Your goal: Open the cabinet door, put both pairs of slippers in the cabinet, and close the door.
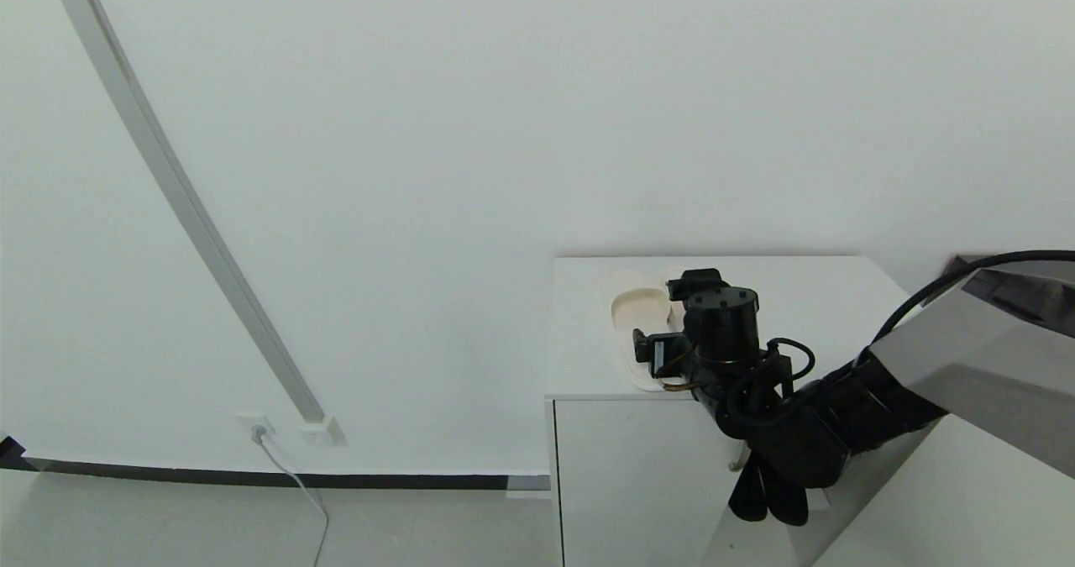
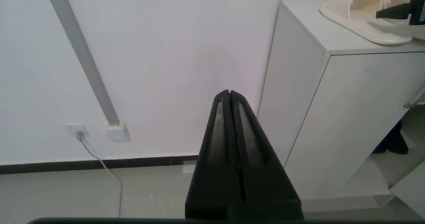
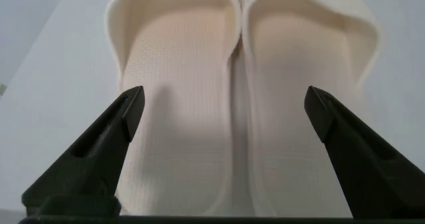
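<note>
Neatly paired cream slippers (image 3: 199,104), ribbed inside, atop white cabinet (image 1: 588,340).

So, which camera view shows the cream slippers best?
The right wrist view: the cream slippers lie close up, side by side, before the open right gripper. The head view has them partly hidden by the arm; the left wrist view, far off.

I count two cream slippers (image 1: 642,315) making one pair, one white cabinet (image 1: 806,298), two grippers, being the left gripper (image 2: 229,94) and the right gripper (image 3: 224,94), one wall socket (image 1: 254,426), one cable (image 1: 302,487) and one conduit strip (image 1: 168,181).
</note>
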Motion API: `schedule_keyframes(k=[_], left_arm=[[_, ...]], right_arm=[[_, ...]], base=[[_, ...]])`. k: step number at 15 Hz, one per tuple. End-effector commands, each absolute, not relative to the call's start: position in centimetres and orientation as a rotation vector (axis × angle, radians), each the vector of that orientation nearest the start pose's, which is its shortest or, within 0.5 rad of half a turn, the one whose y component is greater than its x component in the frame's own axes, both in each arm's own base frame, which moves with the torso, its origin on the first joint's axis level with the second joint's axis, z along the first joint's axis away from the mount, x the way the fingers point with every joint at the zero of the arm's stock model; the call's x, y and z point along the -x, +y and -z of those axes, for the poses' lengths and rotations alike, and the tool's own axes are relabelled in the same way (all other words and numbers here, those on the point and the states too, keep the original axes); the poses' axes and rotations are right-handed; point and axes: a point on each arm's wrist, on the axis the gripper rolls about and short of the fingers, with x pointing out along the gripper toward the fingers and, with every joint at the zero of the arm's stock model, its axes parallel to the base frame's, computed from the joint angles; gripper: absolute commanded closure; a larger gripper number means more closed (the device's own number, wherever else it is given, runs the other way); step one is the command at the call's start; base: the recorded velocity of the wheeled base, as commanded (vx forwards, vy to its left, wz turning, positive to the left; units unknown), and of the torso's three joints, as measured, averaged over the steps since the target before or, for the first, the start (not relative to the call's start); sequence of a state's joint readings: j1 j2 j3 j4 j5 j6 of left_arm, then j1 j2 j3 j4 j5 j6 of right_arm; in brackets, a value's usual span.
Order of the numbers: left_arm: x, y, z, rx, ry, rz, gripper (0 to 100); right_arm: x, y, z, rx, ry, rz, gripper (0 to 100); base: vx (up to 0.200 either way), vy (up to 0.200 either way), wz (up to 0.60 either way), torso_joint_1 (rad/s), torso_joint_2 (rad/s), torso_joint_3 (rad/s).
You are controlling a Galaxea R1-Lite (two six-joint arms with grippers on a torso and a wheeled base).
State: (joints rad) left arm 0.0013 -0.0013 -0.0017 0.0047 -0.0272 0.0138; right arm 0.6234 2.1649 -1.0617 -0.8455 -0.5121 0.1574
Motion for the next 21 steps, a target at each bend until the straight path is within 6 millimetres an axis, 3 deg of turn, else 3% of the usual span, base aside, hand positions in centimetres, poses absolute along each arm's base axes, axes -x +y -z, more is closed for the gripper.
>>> schedule_keyframes(k=[1, 7, 8, 15, 21], left_arm=[[2.3, -0.1, -7.5, -0.014, 0.003, 0.026, 100], [2.3, -0.1, -7.5, -0.014, 0.003, 0.026, 100], [2.3, -0.1, -7.5, -0.014, 0.003, 0.026, 100], [2.3, -0.1, -7.5, -0.014, 0.003, 0.026, 100], [2.3, -0.1, -7.5, -0.014, 0.003, 0.025, 100]], right_arm=[[-35.1, 23.3, -9.0, -0.018, 0.228, -0.081, 0], [-37.0, 22.8, -9.4, -0.026, 0.192, -0.074, 0], [-37.1, 22.9, -9.6, -0.030, 0.185, -0.075, 100], [-36.9, 23.1, -9.8, -0.030, 0.182, -0.086, 100], [-35.5, 23.4, -10.9, -0.006, 0.174, -0.110, 100]], base=[[0.000, 0.000, 0.00, 0.000, 0.00, 0.000], [0.000, 0.000, 0.00, 0.000, 0.00, 0.000], [0.000, 0.000, 0.00, 0.000, 0.00, 0.000], [0.000, 0.000, 0.00, 0.000, 0.00, 0.000], [0.000, 0.000, 0.00, 0.000, 0.00, 0.000]])
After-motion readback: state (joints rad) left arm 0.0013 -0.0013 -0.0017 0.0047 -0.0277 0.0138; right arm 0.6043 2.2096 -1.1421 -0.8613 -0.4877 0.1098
